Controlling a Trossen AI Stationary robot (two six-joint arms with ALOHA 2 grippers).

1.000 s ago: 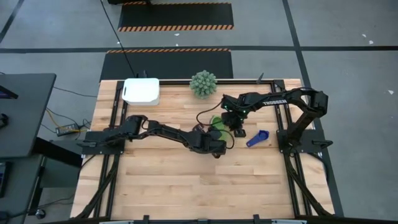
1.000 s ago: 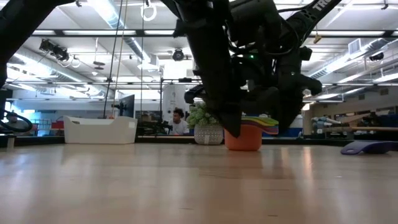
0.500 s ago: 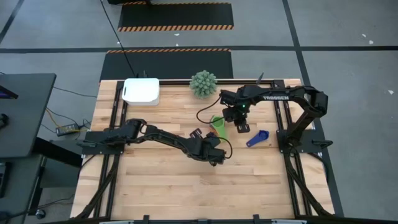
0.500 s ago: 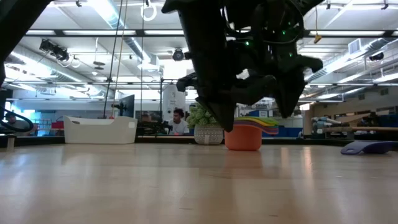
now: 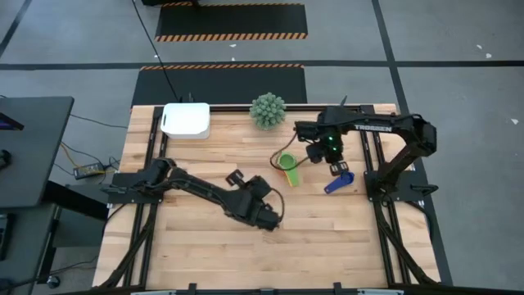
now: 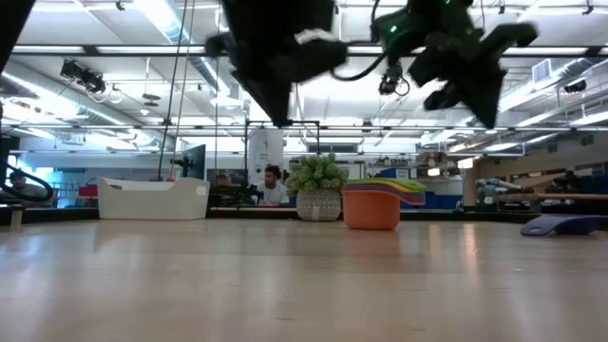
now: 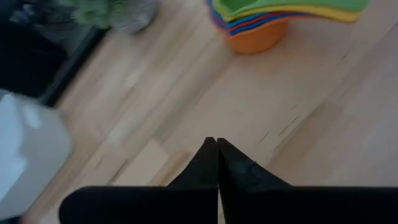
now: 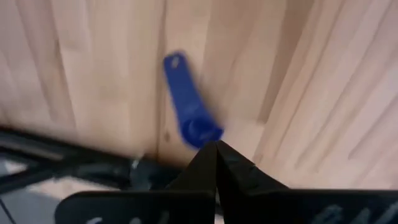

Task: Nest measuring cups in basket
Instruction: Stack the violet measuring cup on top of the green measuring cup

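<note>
A nested stack of several measuring cups (image 5: 288, 166), orange at the bottom and green on top, stands on its base on the table mid-right; it also shows in the low view (image 6: 380, 205) and the left wrist view (image 7: 258, 22). A small blue cup (image 5: 338, 182) lies apart near the right edge. The white basket (image 5: 186, 120) sits at the far left. My left gripper (image 5: 270, 211) hangs shut, near and left of the stack. My right gripper (image 5: 336, 168) hangs shut above the blue cup (image 8: 189, 112), pointing down.
A green spiky plant (image 5: 268, 110) in a pot stands at the far edge, between basket and stack. Black frame rails (image 5: 370, 147) run along the table's sides. Bare wood lies across the near half of the table (image 5: 246, 262).
Both grippers have risen and drawn away from the cup stack, which stays where it was. My left gripper has gone toward the near-left. My right gripper has gone toward the right edge, tipped downward, and now hangs over the blue cup.
</note>
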